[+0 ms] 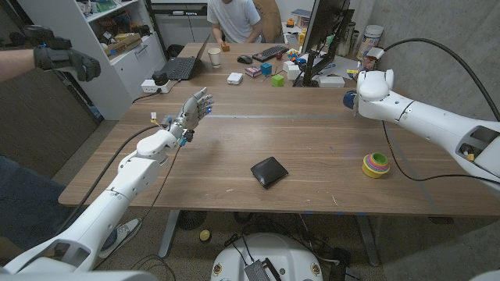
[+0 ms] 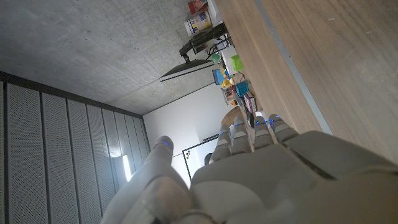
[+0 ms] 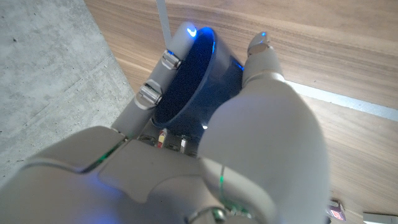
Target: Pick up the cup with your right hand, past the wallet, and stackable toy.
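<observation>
Presently the right hand (image 3: 205, 124) grasps the blue cup (image 3: 199, 81), wrapped around its wall for carriage beyond wallet (image 1: 269, 172) and stackable toy (image 1: 376, 165); left hand (image 1: 194, 109) released, fingers spread above the desk (image 1: 312, 140).

No text or label can be read.

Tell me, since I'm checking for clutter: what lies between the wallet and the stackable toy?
Nothing: in the head view only bare table separates the wallet from the stackable toy.
</observation>
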Robot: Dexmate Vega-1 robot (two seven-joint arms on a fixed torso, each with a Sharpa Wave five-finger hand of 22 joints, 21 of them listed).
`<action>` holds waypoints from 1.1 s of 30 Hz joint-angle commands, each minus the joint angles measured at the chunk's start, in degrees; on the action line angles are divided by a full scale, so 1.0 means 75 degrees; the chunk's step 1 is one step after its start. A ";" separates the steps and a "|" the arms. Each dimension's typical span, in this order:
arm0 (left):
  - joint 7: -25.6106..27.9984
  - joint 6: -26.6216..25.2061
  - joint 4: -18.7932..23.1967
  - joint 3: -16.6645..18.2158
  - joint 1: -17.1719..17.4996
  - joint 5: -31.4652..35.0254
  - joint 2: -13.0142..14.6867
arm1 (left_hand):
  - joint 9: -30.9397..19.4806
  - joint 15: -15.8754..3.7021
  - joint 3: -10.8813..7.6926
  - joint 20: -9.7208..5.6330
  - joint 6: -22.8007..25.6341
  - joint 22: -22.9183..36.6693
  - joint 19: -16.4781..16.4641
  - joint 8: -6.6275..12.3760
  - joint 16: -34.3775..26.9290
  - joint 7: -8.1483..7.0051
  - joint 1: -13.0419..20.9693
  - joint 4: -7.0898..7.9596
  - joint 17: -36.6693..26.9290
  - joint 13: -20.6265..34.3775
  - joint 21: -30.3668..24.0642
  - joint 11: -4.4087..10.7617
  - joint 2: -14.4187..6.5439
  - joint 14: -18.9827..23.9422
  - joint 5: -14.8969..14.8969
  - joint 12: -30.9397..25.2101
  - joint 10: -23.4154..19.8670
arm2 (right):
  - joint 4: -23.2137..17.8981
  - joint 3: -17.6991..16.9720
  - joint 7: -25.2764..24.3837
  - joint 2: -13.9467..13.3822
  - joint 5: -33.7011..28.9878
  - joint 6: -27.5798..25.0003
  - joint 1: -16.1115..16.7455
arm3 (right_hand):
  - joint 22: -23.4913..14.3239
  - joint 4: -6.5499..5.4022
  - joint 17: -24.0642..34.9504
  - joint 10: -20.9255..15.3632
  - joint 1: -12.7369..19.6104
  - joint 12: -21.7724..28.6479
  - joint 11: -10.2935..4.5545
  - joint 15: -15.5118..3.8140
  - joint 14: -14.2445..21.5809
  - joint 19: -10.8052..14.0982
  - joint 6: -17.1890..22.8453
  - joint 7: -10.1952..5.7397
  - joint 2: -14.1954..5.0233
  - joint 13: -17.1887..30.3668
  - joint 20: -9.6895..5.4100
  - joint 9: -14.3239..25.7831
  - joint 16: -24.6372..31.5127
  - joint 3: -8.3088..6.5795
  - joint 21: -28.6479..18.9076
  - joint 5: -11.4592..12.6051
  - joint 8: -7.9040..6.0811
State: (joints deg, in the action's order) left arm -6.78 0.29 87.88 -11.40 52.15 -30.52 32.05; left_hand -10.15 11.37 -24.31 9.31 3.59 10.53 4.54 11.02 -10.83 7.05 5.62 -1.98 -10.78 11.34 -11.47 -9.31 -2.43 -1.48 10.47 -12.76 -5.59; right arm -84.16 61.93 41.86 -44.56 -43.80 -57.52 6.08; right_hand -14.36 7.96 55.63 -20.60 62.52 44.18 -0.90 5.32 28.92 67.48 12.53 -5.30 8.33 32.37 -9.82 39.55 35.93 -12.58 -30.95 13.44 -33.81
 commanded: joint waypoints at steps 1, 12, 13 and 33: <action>-0.0077 0.0079 0.0073 0.0109 0.0120 -0.0066 0.0100 | -0.0021 0.0021 -0.0042 0.0077 0.0034 0.0025 0.0018 -0.0022 -0.0062 0.0393 -0.0067 -0.0037 -0.0023 0.0012 -0.0051 -0.0010 0.0018 0.0047 -0.0022 -0.0019 -0.0027 | -0.0657 -0.0179 0.0544 -0.0170 -0.0626 -0.0257 -0.0011 | -0.0025 -0.0064 0.0031 -0.0530 0.1804 0.1656 -0.0444 -0.2127 0.2639 -0.0016 0.2766 -0.0127 -0.2269 0.3963 0.0016 0.0017 0.1242 -0.0059 -0.0072 0.0039 -0.0033; -0.0124 0.0082 0.0067 0.0147 0.0183 -0.0084 0.0172 | -0.0020 0.0025 -0.0042 0.0081 0.0035 0.0025 0.0023 -0.0022 -0.0059 0.0384 -0.0074 -0.0050 -0.0024 0.0013 -0.0049 0.0008 0.0014 0.0050 -0.0022 -0.0017 -0.0032 | -0.0857 -0.0356 0.1046 -0.0153 -0.1172 -0.0289 -0.0014 | -0.0024 -0.0043 0.0085 -0.0571 0.1802 0.1635 -0.0432 -0.2161 0.2706 -0.0092 0.2757 -0.0110 -0.2291 0.3985 0.0001 0.0024 0.1233 -0.0073 -0.0171 0.0055 0.0003; -0.0129 0.0073 0.0070 0.0146 0.0183 -0.0084 0.0181 | -0.0020 0.0023 -0.0042 0.0083 0.0038 0.0025 0.0018 -0.0021 -0.0060 0.0381 -0.0075 -0.0051 -0.0024 0.0013 -0.0050 0.0006 0.0014 0.0052 -0.0022 -0.0017 -0.0034 | -0.0866 -0.0376 0.1077 -0.0148 -0.1204 -0.0273 -0.0001 | -0.0024 -0.0037 0.0102 -0.0596 0.1807 0.1630 -0.0446 -0.2151 0.2703 -0.0101 0.2762 -0.0117 -0.2291 0.3969 -0.0003 0.0019 0.1235 -0.0077 -0.0178 0.0058 0.0007; -0.0282 0.0052 -0.0005 0.0095 0.0094 -0.0052 0.0250 | -0.0018 0.0030 -0.0043 0.0081 0.0044 0.0026 0.0023 -0.0021 -0.0056 0.0376 -0.0089 -0.0072 -0.0025 0.0015 -0.0049 -0.0003 0.0007 0.0057 -0.0022 -0.0017 -0.0056 | -0.1074 -0.0857 0.1635 -0.0090 -0.1769 -0.0333 0.0204 | -0.0027 -0.0011 0.0257 -0.0675 0.1828 0.1634 -0.0450 -0.2185 0.2800 -0.0215 0.2842 -0.0100 -0.2320 0.4053 -0.0008 0.0016 0.1259 -0.0116 -0.0336 0.0099 0.0035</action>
State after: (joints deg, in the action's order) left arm -8.13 0.73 88.46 -10.28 53.50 -31.04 33.84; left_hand -10.15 11.57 -24.57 9.31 3.59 10.52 4.54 11.02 -10.83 7.05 5.06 -2.23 -10.78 11.32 -11.47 -9.32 -2.36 -1.28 10.47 -12.76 -5.60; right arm -91.40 57.37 52.05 -45.47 -54.70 -59.85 6.80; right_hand -14.37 8.13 57.22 -21.31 62.52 44.48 -0.21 6.33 29.93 65.94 13.64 -4.18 8.33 32.37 -9.72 39.54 35.94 -12.75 -33.06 13.77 -33.45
